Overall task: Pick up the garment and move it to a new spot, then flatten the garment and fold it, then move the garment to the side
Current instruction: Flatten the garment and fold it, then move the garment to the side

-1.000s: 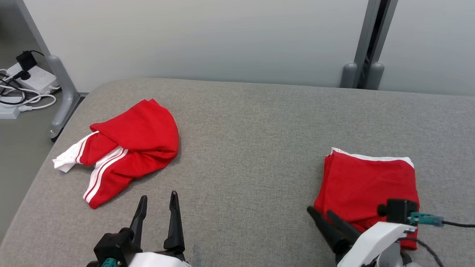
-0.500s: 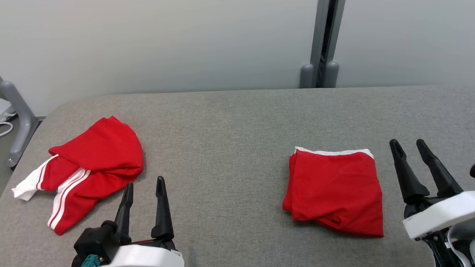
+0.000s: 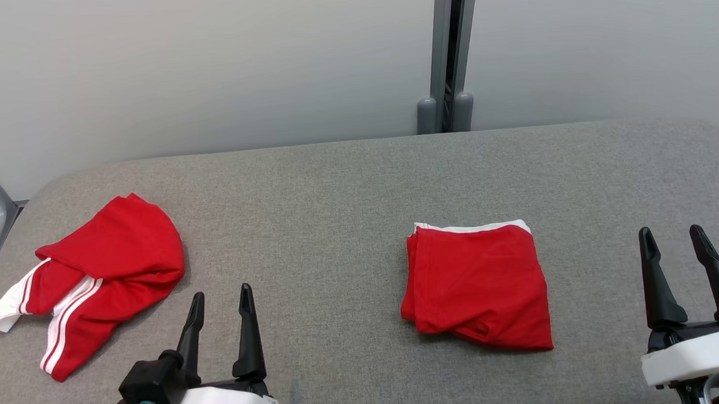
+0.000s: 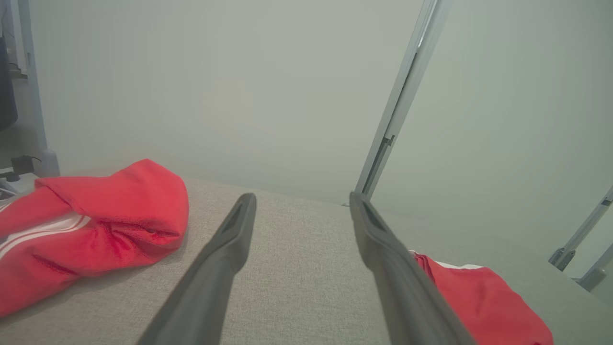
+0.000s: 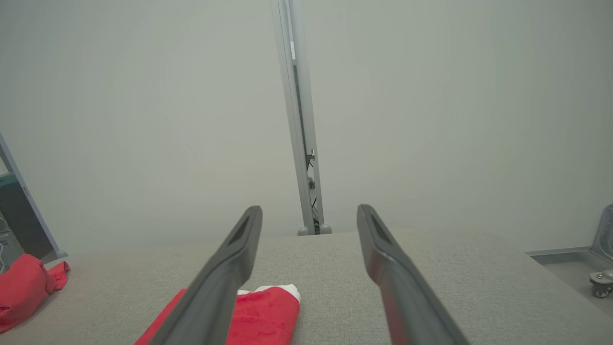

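**STATUS: RIGHT GRIPPER CLEAR OF FOLDED GARMENT**

1. Jaw state. My left gripper point(image 3: 221, 290) and my right gripper point(image 3: 670, 230) both stand with jaws fully apart. Neither has hold of anything. In both wrist views, bare table shows between my fingers.

2. Change. One second ago my right gripper lay over the near edge of the folded garment point(image 3: 478, 285). It now stands well apart from it, to its right, over the grey padded table point(image 3: 334, 185). My head camera has also swung in that time, so the shift of the whole picture is not a move of the cloth. My left gripper has shifted a little, still near the crumpled garment point(image 3: 101, 271).

3. Location. The folded garment is a flat red rectangle with a white band at its far edge, lying right of centre. The crumpled garment, red with white stripes, is heaped at the table's left end, well apart from the folded one.

4. Meaning. By my judgement, release and withdrawal are complete, and the folded piece looks finished. The heap is probably the next pick-up, and my left gripper is the nearer one. Caution: a pinch on a loose heap may catch only one layer.
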